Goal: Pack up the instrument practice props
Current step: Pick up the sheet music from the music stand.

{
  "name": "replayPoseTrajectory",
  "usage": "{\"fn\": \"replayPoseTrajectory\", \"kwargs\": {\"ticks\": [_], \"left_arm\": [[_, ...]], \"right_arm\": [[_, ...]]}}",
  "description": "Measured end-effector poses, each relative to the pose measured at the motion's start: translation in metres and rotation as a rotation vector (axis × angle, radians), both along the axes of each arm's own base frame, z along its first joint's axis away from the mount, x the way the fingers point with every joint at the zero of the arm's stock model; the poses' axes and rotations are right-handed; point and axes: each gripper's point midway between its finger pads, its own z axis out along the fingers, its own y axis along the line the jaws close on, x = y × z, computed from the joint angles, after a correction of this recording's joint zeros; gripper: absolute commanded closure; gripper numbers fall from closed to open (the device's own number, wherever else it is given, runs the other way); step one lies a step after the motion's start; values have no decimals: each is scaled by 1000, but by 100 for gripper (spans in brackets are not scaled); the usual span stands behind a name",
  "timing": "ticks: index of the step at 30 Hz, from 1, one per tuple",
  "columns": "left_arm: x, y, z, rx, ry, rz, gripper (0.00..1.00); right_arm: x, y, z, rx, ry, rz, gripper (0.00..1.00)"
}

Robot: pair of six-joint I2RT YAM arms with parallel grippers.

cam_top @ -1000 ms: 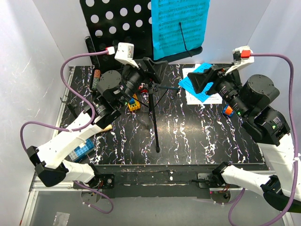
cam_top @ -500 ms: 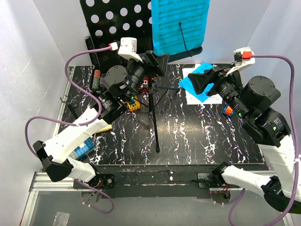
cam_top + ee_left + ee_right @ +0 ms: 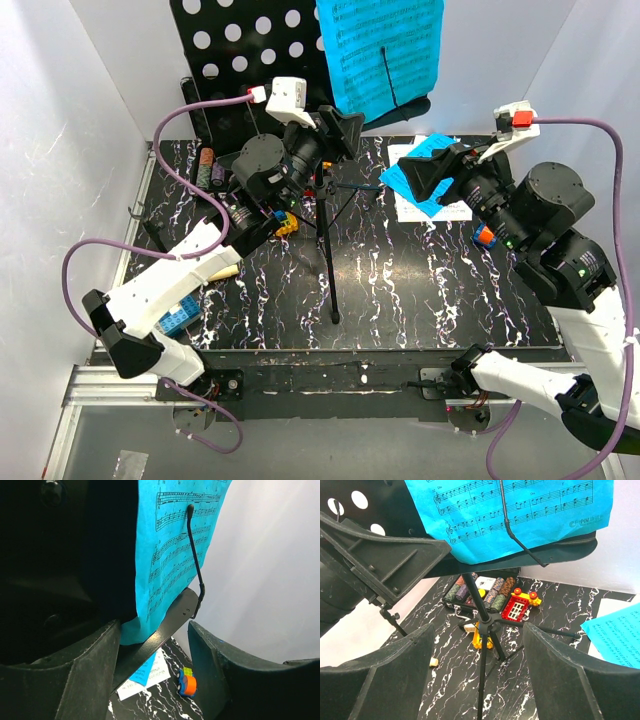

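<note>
Top view, stand: the black music stand with hole-punched desk and tripod legs (image 3: 240, 40) is upright at the far side of the black marbled worktop (image 3: 420, 290). Its legs are spread so the desk can carry a page.
Top view, left arm: the left gripper (image 3: 340, 128) is raised to the desk's lower ledge, just beside the bottom corner of the hanging blue sheet-music page (image 3: 380, 50). It is probably placed there to take that page off.
Top view, right arm: the right gripper (image 3: 428, 172) hovers over a second blue page (image 3: 400, 180), which lies on a white paper sheet (image 3: 425, 212) at the far right.
Left wrist view, grip: the left gripper is released. Its fingers stand apart on either side of the ledge and the page corner, and no contact shows.
Left wrist view, holder: a thin black wire arm (image 3: 197, 555) crosses the hanging page and appears to pin it flat to the desk.
Right wrist view, grip: the right gripper is spread wide and empty, and it faces the stand's pole.
Right wrist view, clutter: a black case of poker chips (image 3: 480, 592), a red toy (image 3: 517, 605) and a yellow toy block (image 3: 482, 636) sit behind the pole, apart from the props.
Counts: one stand, two blue pages, two wire arms, one chip case.
Counts, missing: no microphone or mic stand can be made out in any view.
</note>
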Motion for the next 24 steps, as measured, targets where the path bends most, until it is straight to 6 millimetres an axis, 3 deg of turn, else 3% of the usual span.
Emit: {"fn": "replayPoseTrajectory", "kwargs": {"ticks": [5, 9, 17, 24], "left_arm": [[0, 0, 1, 3, -6, 3, 25], [1, 5, 4, -5, -10, 22, 22], [-4, 23, 13, -25, -22, 73, 21], [-1, 19, 15, -22, -33, 72, 34]], "right_arm": [[0, 0, 0, 0, 0, 0, 21], [0, 0, 0, 0, 0, 0, 21], [1, 1, -6, -7, 10, 2, 21], [1, 2, -6, -8, 10, 4, 21]]}}
